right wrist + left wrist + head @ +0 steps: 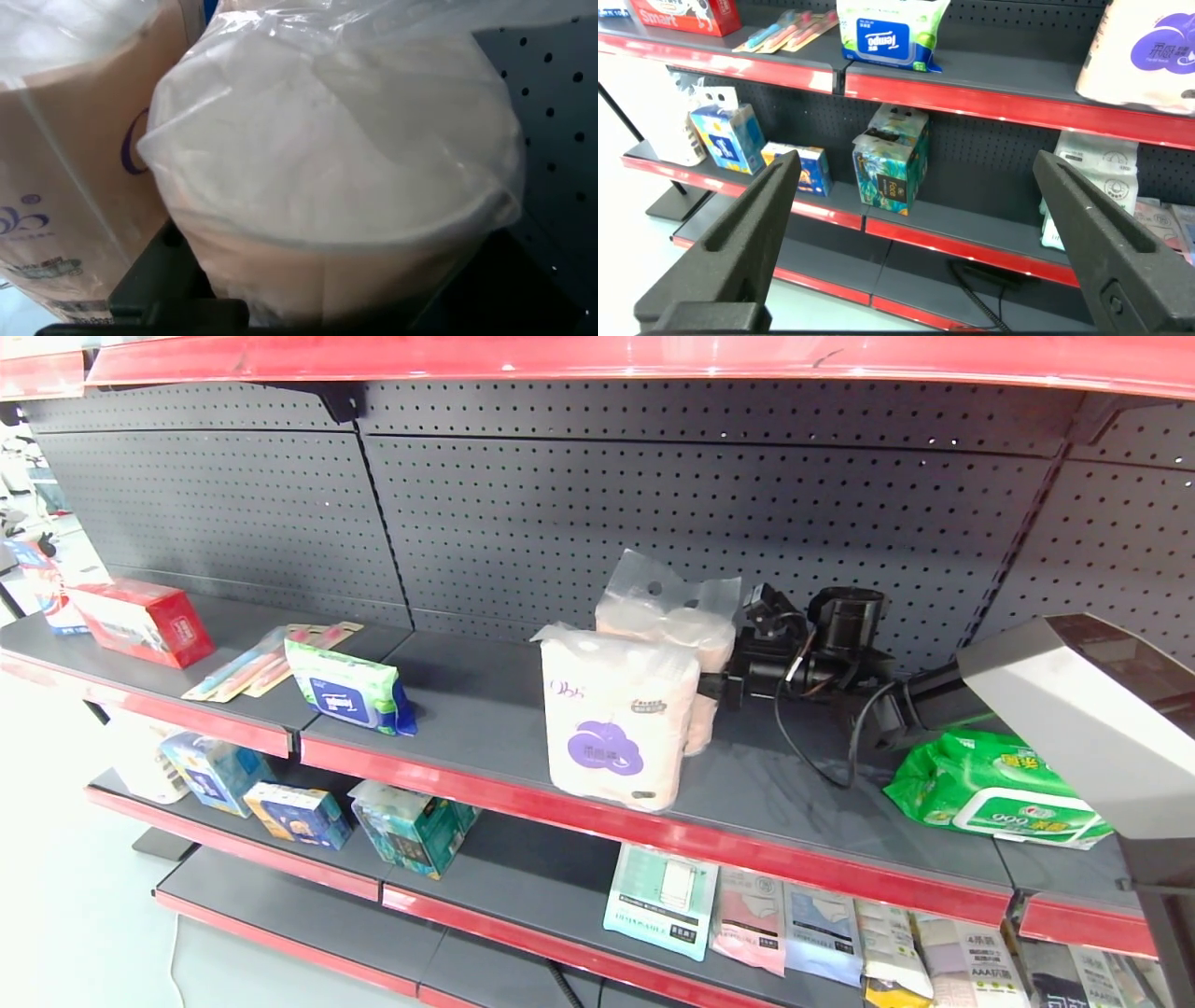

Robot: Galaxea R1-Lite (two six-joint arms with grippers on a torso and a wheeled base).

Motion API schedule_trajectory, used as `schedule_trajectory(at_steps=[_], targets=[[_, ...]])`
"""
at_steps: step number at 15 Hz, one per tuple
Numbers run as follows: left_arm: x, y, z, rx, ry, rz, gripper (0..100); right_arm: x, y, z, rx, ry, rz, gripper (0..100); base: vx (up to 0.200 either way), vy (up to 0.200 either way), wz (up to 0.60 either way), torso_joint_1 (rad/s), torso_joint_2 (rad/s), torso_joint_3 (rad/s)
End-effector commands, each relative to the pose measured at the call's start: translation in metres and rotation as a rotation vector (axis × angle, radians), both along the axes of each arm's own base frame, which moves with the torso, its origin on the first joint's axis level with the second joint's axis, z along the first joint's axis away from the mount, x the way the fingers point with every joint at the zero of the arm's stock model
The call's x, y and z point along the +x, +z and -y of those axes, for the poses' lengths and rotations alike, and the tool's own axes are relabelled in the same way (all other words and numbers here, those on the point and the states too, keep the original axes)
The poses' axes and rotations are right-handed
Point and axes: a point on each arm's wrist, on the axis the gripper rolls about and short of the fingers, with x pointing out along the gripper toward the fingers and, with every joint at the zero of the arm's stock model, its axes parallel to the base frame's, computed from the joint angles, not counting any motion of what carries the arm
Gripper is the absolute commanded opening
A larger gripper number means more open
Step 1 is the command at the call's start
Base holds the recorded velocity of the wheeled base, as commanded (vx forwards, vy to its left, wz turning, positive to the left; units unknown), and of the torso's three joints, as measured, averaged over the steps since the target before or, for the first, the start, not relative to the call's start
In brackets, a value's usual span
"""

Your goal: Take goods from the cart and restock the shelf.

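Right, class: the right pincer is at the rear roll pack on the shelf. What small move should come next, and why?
Probably open the right pincer and let go. The rear roll pack it grips already seems to stand on the shelf, just behind the purple-printed pack, so it looks placed.

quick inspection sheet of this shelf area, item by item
surface: dark grey shelf with red front edge, holding goods
job's things: clear-plastic pack of toilet rolls behind white purple-printed roll pack
clutter: red box, toothbrush packs, blue-green wipes pack, green wipes pack
grippers: right gripper shut on the clear pack; left gripper open, facing lower shelves
cables: black cable looped on the shelf
surroundings: perforated dark back panel; boxed goods on lower shelves
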Motion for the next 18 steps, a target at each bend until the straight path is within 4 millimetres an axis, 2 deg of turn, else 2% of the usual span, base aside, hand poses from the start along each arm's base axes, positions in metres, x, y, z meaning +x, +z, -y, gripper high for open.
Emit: schedule_trajectory(at_steps=[1, 9, 10, 18], targets=[[0.0, 0.0, 0.0, 0.0, 0.0, 0.0, 100, -0.002, -0.002, -0.001, -0.002, 0.005, -0.015, 0, 0.0, 0.0, 0.0, 0.0, 0.0, 0.0], [0.0, 0.0, 0.0, 0.0, 0.0, 0.0, 100, -0.004, -0.002, -0.002, -0.004, 0.008, -0.015, 0, 0.0, 0.0, 0.0, 0.0, 0.0, 0.0], [0.0, 0.0, 0.0, 0.0, 0.0, 0.0, 100, -0.004, -0.001, -0.003, -0.003, 0.01, -0.015, 100, 0.0, 0.0, 0.0, 0.0, 0.0, 0.0], [0.0, 0.0, 0.0, 0.0, 0.002, 0.0, 100, -0.01, 0.017, -0.003, 0.004, 0.01, 0.017, 100, 0.0, 0.0, 0.0, 0.0, 0.0, 0.0]])
